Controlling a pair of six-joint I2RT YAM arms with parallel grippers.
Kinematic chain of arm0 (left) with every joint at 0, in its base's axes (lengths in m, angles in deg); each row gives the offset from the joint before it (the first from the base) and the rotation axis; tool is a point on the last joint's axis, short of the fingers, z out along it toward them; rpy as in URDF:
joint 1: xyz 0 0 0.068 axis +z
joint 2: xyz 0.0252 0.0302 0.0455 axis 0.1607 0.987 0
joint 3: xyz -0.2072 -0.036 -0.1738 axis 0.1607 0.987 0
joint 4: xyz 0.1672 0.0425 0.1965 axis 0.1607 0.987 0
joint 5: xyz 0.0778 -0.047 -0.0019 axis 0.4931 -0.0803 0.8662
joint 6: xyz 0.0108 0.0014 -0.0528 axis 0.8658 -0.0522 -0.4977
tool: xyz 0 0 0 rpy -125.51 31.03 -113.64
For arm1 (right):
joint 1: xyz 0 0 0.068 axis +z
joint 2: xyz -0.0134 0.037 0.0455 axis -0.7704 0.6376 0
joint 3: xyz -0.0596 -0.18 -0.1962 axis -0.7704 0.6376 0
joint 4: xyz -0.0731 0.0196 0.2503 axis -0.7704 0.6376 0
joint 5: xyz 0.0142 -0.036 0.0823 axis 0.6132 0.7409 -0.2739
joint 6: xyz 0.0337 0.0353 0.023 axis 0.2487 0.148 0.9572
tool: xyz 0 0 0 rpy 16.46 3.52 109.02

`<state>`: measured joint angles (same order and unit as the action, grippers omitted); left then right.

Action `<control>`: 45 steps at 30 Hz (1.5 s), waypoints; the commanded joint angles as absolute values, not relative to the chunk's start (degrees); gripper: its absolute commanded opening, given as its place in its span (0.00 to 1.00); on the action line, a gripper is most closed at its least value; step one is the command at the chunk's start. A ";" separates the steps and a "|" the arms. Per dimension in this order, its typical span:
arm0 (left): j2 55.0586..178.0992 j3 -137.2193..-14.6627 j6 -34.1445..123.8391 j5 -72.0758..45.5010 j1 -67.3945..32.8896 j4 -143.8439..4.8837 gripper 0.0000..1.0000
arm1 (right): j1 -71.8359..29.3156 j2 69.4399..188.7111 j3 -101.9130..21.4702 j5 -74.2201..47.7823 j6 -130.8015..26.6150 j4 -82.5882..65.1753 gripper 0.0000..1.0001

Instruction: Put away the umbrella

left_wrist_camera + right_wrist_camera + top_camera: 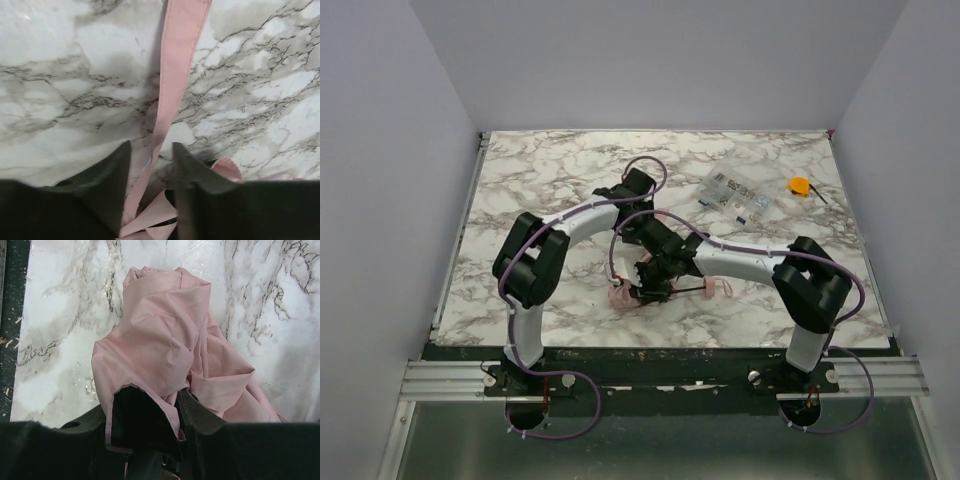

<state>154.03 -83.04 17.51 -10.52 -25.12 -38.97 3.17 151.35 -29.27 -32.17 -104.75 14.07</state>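
The umbrella (620, 296) lay collapsed near the front middle of the marble bench (540, 170), directly below the point where the two arms met, with pink showing on either side of their dark wrists. The right end effector (152, 392) was closed part-way on a crumpled bunch of the pale pink canopy, the cloth heaped up ahead of its fingers and draped over one of them; this hold probably served to pin the loose fabric together so that it could not spread while the other arm worked. The left end effector (150, 146) stood with its jaws parted and hovered low over the bench, and the flat pink strap (180, 60) ran from the far side down through the gap between its fingers (117, 170) without being clamped by them. That placement suggested the strap was being lined up for a pull or a wrap around the bundle, which the task would need before the umbrella counted as put away. The canopy looked unfastened and untidy, so the job seemed only partly done. A clear compartment box (735, 192) and a small orange object (800, 186) sat well apart at the far right, out of the arms' way
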 commanded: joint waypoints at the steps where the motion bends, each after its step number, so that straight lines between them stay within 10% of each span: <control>1: 149.25 -87.47 18.29 -9.86 -23.15 -40.28 0.50 | 2.10 159.09 -27.22 -36.80 -103.03 30.22 0.02; 10: 134.30 -83.03 26.80 -5.50 -17.13 -46.23 0.66 | -3.45 162.28 -29.02 -42.22 -105.41 38.23 0.02; 13: 122.30 -70.34 30.84 -0.55 -15.67 -57.79 0.98 | -5.45 163.46 -29.08 -42.44 -105.80 40.87 0.02; 20: 100.72 -42.81 37.63 -22.72 -11.82 -81.17 0.97 | -13.63 166.34 -29.95 -41.60 -109.48 47.52 0.03; 28: 85.32 -22.74 66.71 -23.03 -34.95 -92.71 0.93 | -18.11 169.50 -30.15 -38.33 -113.43 51.56 0.03; 45: 118.68 -31.39 91.41 -8.76 -57.54 -91.81 0.95 | -18.68 167.72 -28.22 -36.23 -111.75 45.66 0.08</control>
